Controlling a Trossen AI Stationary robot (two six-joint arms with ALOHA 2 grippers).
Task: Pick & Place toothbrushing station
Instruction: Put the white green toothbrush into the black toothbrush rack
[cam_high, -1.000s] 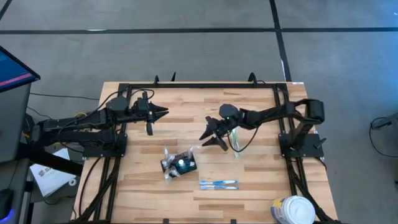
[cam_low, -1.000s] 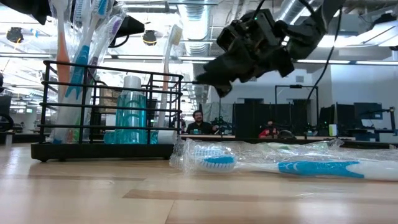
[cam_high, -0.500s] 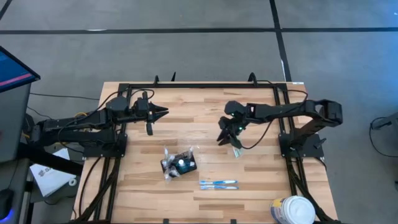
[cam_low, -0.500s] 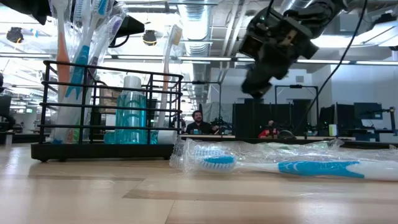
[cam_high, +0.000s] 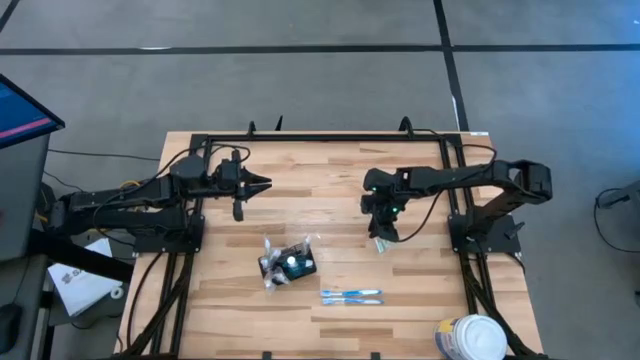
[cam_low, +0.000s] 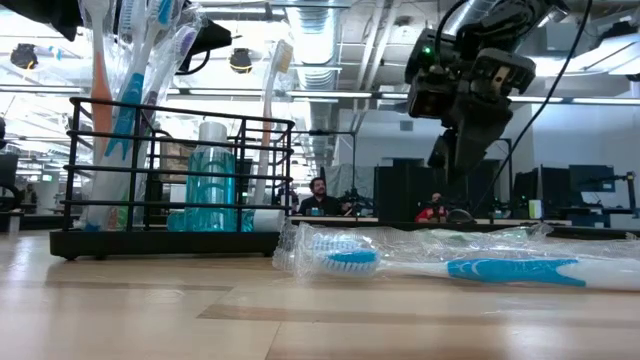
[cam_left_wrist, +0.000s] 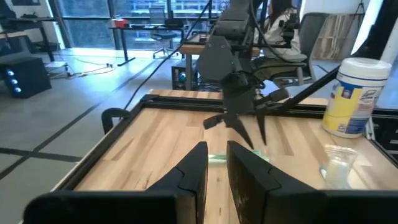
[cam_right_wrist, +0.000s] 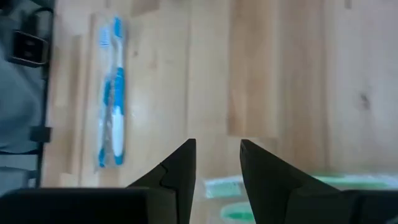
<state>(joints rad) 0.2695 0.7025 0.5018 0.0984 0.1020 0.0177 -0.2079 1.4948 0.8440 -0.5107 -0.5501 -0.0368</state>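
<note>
- Left hand (cam_high: 262, 184): hovers over the far left part of the pale wooden bench (cam_high: 300, 310), pointing toward the middle; fingers (cam_left_wrist: 249, 180) pressed nearly together, nothing between them.
- Toothbrushing station (cam_high: 288, 263), a small black wire holder stuffed with brushes and a teal bottle: sits on the bench near the front centre, well apart from both hands.
- Two blue-and-white toothbrushes in clear wrap (cam_high: 351, 296): lie flat just in front and right of the station.
- Right hand (cam_high: 384, 232): right of centre, pointing down at a green-and-clear wrapped toothbrush (cam_high: 380, 243); fingers (cam_right_wrist: 261, 171) parted, gripping nothing.
- White round tub (cam_high: 472, 338): front right corner.
</note>
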